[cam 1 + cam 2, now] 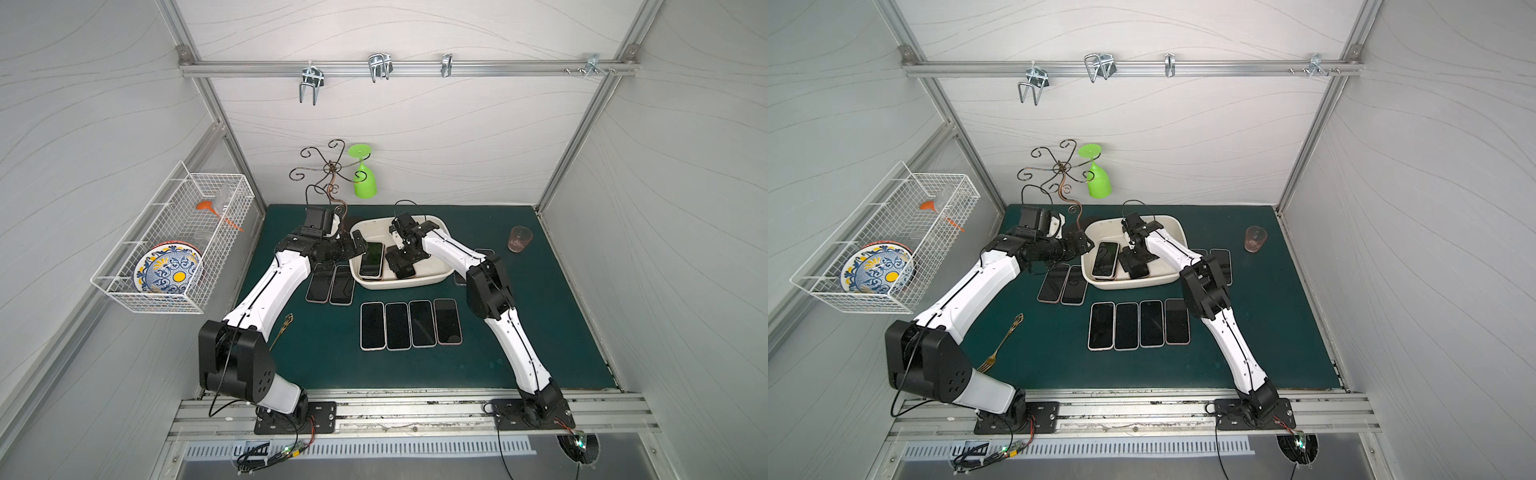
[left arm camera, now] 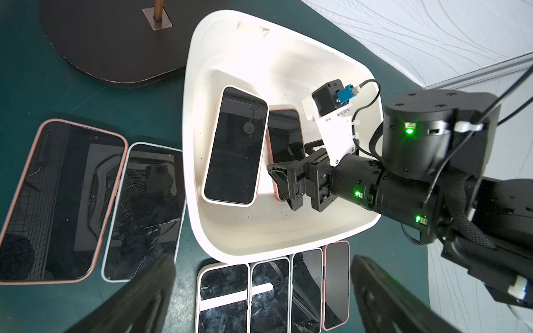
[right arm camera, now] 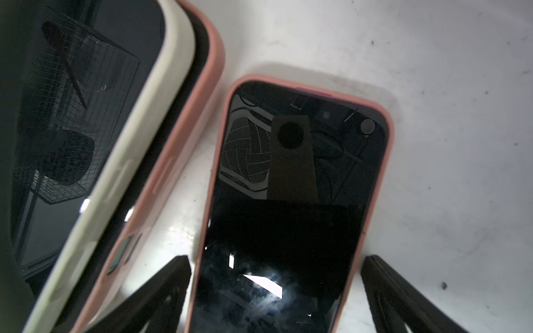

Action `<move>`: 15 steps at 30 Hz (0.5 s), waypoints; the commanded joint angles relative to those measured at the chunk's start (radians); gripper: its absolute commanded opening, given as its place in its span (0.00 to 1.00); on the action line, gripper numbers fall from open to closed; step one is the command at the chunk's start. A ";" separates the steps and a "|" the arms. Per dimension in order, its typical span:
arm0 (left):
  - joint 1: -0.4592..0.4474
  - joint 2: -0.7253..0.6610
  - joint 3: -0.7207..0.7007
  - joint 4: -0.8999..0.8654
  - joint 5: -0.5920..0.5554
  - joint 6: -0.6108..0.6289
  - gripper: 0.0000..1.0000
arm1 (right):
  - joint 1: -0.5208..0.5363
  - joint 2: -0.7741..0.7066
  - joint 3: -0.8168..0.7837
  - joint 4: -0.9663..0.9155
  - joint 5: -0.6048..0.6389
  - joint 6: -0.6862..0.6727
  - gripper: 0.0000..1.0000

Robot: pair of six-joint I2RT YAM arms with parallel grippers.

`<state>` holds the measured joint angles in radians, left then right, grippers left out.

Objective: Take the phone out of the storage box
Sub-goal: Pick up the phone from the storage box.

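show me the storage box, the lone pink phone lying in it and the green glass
storage box [image 1: 428, 279]: in a top view, on its front wall
lone pink phone [image 3: 288, 216]: right wrist view, middle of its screen
green glass [image 1: 365, 185]: in a top view, on its upside-down bowl

Top views look down; wrist views closely share the storage box [image 2: 245, 57].

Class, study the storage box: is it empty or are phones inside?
Not empty: the storage box holds a cream-cased phone on top of a pink-cased one, and a lone pink-cased phone straddled by the open right gripper.
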<state>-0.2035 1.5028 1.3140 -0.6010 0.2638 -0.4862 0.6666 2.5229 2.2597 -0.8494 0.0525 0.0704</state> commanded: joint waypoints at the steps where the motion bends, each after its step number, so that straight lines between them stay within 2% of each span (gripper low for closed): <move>1: 0.011 0.004 -0.001 0.048 0.012 0.005 0.99 | 0.007 0.056 0.003 -0.106 0.018 -0.016 0.99; 10: 0.019 0.013 -0.006 0.059 0.036 -0.002 0.99 | 0.008 0.102 0.004 -0.139 0.016 -0.014 0.97; 13: 0.022 0.013 -0.009 0.057 0.036 0.001 0.99 | 0.008 0.118 0.014 -0.147 0.020 -0.008 0.87; 15: 0.024 0.011 -0.011 0.059 0.035 0.002 0.99 | 0.004 0.120 0.018 -0.145 0.026 0.001 0.73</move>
<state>-0.1890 1.5074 1.3029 -0.5903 0.2855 -0.4862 0.6693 2.5515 2.3047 -0.8921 0.0818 0.0582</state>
